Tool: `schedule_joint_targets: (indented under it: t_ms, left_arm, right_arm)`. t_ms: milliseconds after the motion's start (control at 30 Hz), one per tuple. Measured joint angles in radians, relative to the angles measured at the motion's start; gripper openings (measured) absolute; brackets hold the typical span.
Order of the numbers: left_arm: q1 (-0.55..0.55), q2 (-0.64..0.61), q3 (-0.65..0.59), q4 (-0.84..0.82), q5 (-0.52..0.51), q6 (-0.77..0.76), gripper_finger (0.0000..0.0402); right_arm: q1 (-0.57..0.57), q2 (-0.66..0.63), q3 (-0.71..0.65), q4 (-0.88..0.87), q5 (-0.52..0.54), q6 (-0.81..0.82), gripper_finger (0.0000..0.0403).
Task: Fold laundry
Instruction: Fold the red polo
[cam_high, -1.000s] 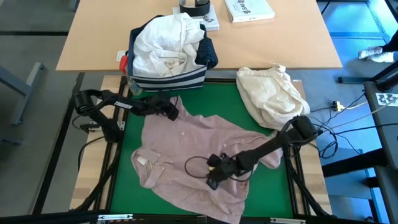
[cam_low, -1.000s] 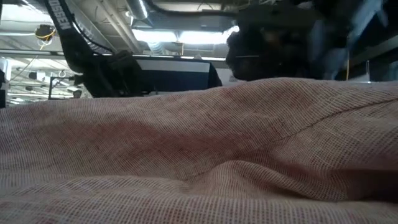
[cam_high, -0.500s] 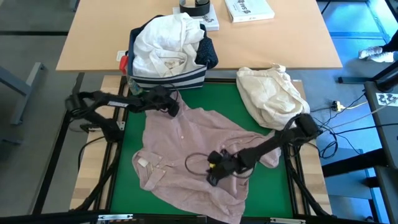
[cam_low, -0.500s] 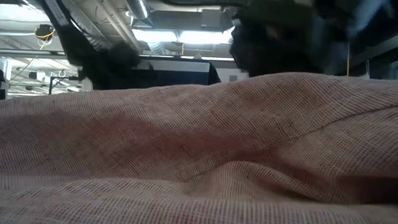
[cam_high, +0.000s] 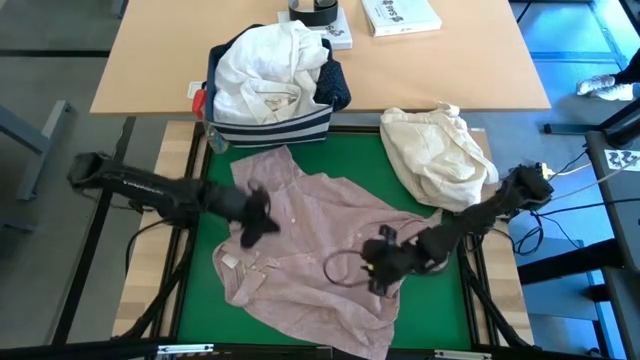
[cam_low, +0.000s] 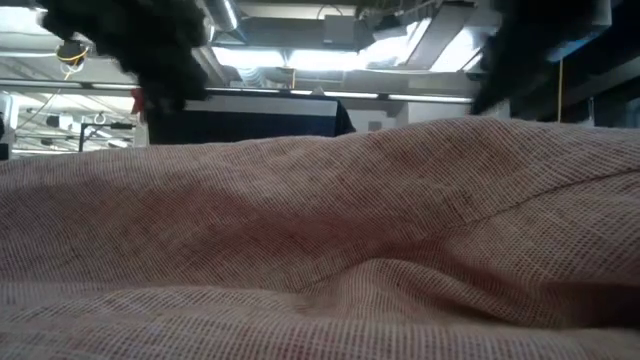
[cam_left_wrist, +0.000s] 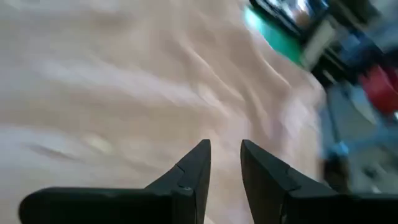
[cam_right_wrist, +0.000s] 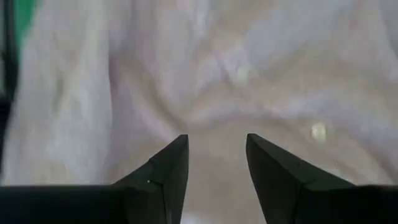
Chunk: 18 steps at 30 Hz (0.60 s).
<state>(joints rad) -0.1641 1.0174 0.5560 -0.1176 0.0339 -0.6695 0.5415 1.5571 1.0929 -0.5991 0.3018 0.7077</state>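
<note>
My left pincer (cam_high: 252, 218) has come down from the top edge of the pale pink top (cam_high: 310, 250), near the navy fabric bin (cam_high: 270, 128), and now sits over the garment's left side, just above the collar area. Its fingers (cam_left_wrist: 193, 168) stand a little apart with a narrow gap and nothing between them; only pink cloth lies beneath. My right pincer (cam_high: 378, 268) has slid a short way rightward across the lower middle of the top, and my right arm now stretches farther out to the desk's right edge. Its fingers (cam_right_wrist: 171, 165) are wider apart, also empty, hovering over the button placket.

The pink top lies spread but rumpled on the green mat (cam_high: 205, 225), its hem reaching the near edge. The white shirt (cam_high: 265, 65) sits heaped in the bin, and the cream-beige cloth bundle (cam_high: 435, 150) rests at the mat's far right corner.

As I judge it, no fold has been made yet: both pincers are repositioning, with neither gripping cloth, probably to flatten or pick new edges.
</note>
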Motion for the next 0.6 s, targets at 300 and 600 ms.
schedule_joint_targets:
  t_ms: [300,600]
  left_arm:
    - [-0.45,0.321,0.0,0.313,-0.142,-0.406,0.0084]
    - [-0.575,0.695,0.139,0.329,-0.169,-0.553,0.0084]
  right_arm:
    - [0.095,-0.001,-0.153,0.007,-0.007,0.101,0.0163]
    - [0.104,-0.001,-0.26,0.072,0.008,0.107,0.0163]
